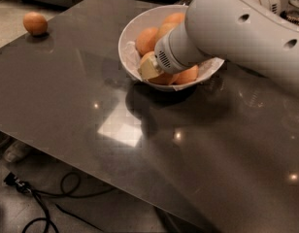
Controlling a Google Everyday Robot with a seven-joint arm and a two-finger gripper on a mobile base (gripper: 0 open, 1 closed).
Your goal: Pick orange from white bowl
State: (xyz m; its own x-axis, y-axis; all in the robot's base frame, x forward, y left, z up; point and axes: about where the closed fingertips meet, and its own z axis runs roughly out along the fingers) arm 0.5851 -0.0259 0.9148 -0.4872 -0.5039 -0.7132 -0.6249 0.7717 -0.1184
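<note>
The white bowl (127,35) stands on the dark table near its far middle and holds several oranges (145,40). My gripper (150,69) reaches in from the right over the bowl's front left part, its beige tip against an orange (148,57) near the rim. The thick white arm (237,23) covers the right half of the bowl and what lies there. More oranges show under the arm at the bowl's front (189,75).
A loose orange (35,23) lies on the table (91,110) at the far left corner. Cables (42,198) lie on the floor below the table's front left edge. Glass objects (295,4) stand at the far right.
</note>
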